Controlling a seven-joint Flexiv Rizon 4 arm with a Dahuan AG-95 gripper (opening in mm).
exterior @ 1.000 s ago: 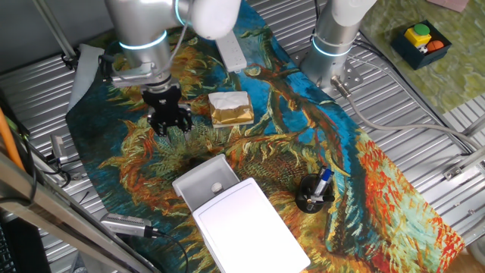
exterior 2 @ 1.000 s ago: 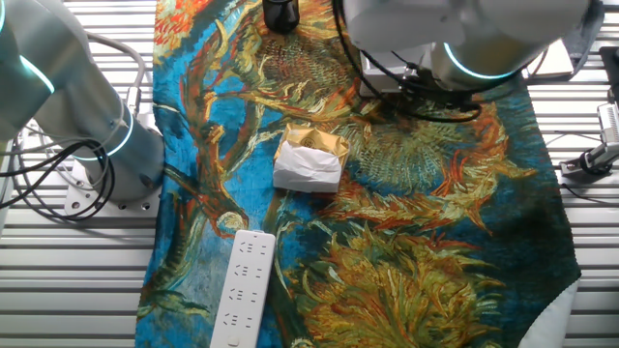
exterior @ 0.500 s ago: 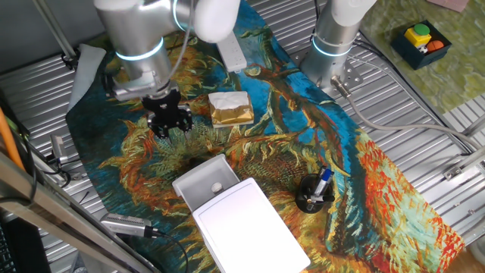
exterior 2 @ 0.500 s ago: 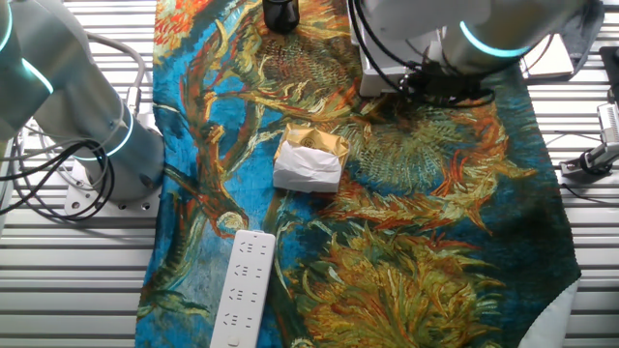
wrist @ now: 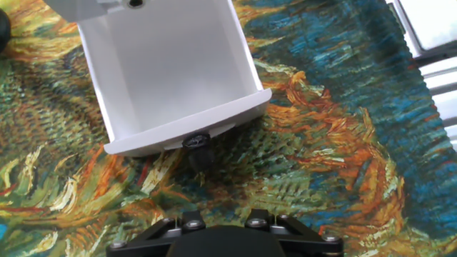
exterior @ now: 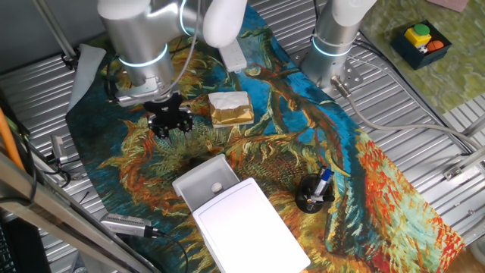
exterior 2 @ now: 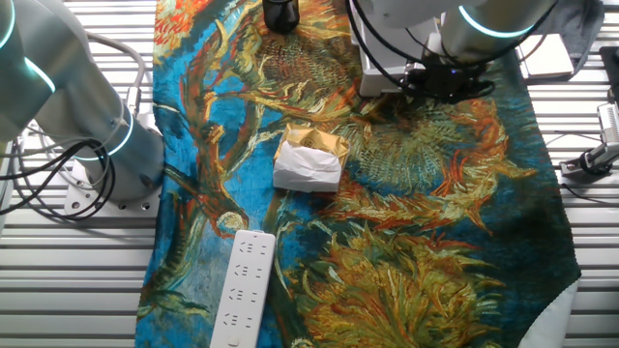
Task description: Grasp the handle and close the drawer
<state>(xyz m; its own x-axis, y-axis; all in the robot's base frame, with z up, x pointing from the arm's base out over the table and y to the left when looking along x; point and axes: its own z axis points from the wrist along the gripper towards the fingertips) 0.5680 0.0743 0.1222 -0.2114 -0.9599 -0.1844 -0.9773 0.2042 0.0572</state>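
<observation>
Gripper (exterior: 170, 123) hangs over the cloth (exterior: 364, 174) at left, well apart from the drawer (exterior: 204, 183); jaws look spread in the fixed view, but I cannot tell for sure, and only the finger bases show in the hand view. Nothing visibly held. Drawer sits pulled out of the white box (exterior: 254, 227), front-centre of the cloth. Hand view: drawer (wrist: 168, 71) open, small dark handle (wrist: 196, 141) on its front wall, untouched. Tan-and-white block (exterior: 230, 108) just right of gripper. Black cup (exterior: 314, 196) with pens farther right.
</observation>
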